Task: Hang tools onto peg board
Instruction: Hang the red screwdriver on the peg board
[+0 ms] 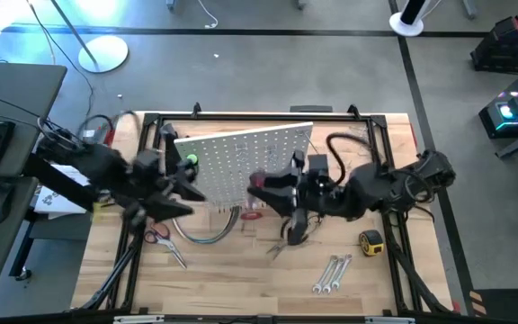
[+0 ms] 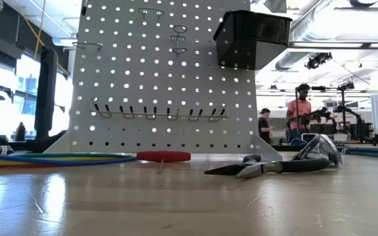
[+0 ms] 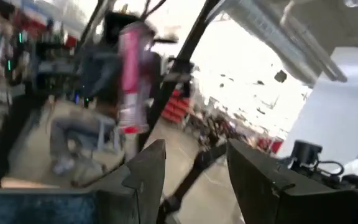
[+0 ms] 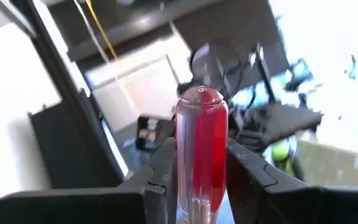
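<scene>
The right claw (image 4: 197, 180) has its two dark fingers closed snugly on a red-handled screwdriver (image 4: 201, 149), handle end poking out past the fingertips. From above, that claw (image 1: 263, 184) sits just in front of the white peg board (image 1: 245, 153), which stands tilted at the back of the desk (image 1: 241, 279). The left claw (image 3: 194, 180) hangs empty with a clear gap between its fingers, near the board's left end.

My worry is the hand-off to the board. The grip is on a smooth, rounded handle, so the screwdriver could twist or slide as the arm turns it toward the rack. The slots in the wire rack (image 2: 156, 113) look narrow; a slightly crooked shaft would likely catch the wire and push the board rather than drop in. The two arms are also close together, so a wide swing might clip the other one.

The table-level view shows what the overhead one hides: the wire rack and hooks on the board face, the black bin (image 2: 251, 36), and pliers (image 2: 274, 165) lying beside a second red-handled tool (image 2: 164, 156). Only the overhead view shows the scissors (image 1: 158, 236), wrenches (image 1: 331, 274) and yellow tape measure (image 1: 371, 241) still on the desk.
</scene>
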You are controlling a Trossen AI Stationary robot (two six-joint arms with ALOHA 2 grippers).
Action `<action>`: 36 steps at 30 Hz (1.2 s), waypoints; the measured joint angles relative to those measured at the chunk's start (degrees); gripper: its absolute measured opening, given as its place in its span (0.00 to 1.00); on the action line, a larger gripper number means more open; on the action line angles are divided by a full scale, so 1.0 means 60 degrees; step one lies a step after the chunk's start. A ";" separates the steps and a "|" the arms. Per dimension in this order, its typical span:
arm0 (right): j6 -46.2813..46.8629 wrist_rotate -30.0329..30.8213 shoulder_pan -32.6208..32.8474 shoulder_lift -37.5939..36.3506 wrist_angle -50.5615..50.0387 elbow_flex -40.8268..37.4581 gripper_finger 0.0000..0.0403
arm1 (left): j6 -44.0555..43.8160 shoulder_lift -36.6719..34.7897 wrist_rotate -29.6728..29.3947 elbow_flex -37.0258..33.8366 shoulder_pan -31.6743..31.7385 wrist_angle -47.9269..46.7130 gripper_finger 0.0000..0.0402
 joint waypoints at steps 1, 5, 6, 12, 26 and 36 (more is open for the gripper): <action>-0.0330 0.0055 -0.0057 0.0064 0.0339 0.0003 0.21 | 0.0249 -0.0153 -0.0258 0.0000 -0.0107 0.0017 0.41; -0.1839 0.0799 -0.0129 0.0318 0.1220 -0.0003 0.21 | 0.0993 -0.0517 -0.1376 0.0004 -0.0480 0.0009 0.40; -0.2161 0.1056 -0.0160 0.0321 0.1232 -0.0004 0.21 | 0.1094 -0.0537 -0.1563 0.0004 -0.0552 -0.0005 0.40; -0.3697 0.2380 -0.0256 0.0300 0.1358 -0.0001 0.21 | 0.1274 -0.0507 -0.2319 -0.0008 -0.0728 -0.0233 0.40; -0.5185 0.2486 -0.0838 0.0300 0.2654 -0.0003 0.21 | 0.1167 0.0319 -0.4126 -0.0036 -0.0732 -0.0362 0.41; -0.5140 0.2282 -0.1293 0.0300 0.2087 -0.0004 0.21 | 0.0849 0.0652 -0.4234 -0.0036 -0.0761 0.0671 0.41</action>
